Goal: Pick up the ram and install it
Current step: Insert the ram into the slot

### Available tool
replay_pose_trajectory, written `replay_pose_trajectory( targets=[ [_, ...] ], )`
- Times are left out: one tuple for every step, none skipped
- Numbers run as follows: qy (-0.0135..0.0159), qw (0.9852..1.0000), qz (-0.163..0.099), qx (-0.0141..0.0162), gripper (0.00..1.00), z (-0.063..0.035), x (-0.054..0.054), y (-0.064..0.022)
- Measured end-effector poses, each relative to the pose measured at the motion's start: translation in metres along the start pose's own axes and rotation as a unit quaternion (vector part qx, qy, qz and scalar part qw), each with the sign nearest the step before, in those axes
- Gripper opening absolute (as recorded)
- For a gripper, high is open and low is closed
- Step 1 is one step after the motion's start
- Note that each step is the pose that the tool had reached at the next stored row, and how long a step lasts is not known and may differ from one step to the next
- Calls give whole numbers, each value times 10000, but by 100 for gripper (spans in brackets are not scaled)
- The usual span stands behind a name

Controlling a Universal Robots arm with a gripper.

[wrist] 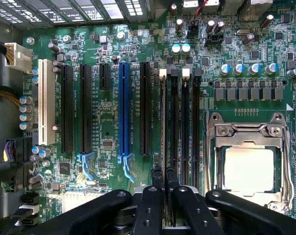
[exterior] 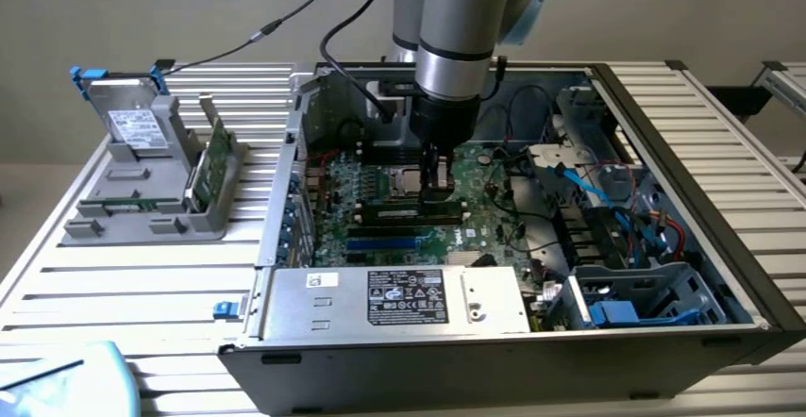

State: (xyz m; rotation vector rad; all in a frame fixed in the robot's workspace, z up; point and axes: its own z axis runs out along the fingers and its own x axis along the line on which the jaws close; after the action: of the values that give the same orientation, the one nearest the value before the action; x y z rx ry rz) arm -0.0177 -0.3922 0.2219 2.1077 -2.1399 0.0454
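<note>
On the slatted surface [exterior: 139,290] stands an open computer case [exterior: 705,200], and its grey power supply box [exterior: 403,299] is at the wall nearest to the exterior camera. Behind this box lies the green motherboard [exterior: 377,186]. Above its black memory slots [wrist: 173,122] the pincer [wrist: 164,175] comes down on the arm, and its fingers are close together and pinch the ram [wrist: 162,122]. The ram stands on its thin edge, in line with one of the black memory slots. I cannot tell if it is fully seated. Toward the surface's edge on the exterior view's left, a grey holder [exterior: 139,209] carries a thin green board [exterior: 217,158] upright.
</note>
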Motion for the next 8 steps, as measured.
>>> replay_pose_trajectory(
  targets=[
    [0, 10000, 0, 0, 14, 0, 0, 0],
    [0, 10000, 0, 0, 14, 0, 0, 0],
    [0, 10000, 0, 0, 14, 0, 0, 0],
    [0, 10000, 0, 0, 14, 0, 0, 0],
    [0, 10000, 0, 0, 14, 0, 0, 0],
    [0, 10000, 0, 0, 14, 0, 0, 0],
    [0, 10000, 0, 0, 14, 0, 0, 0],
    [0, 10000, 0, 0, 14, 0, 0, 0]
  ],
)
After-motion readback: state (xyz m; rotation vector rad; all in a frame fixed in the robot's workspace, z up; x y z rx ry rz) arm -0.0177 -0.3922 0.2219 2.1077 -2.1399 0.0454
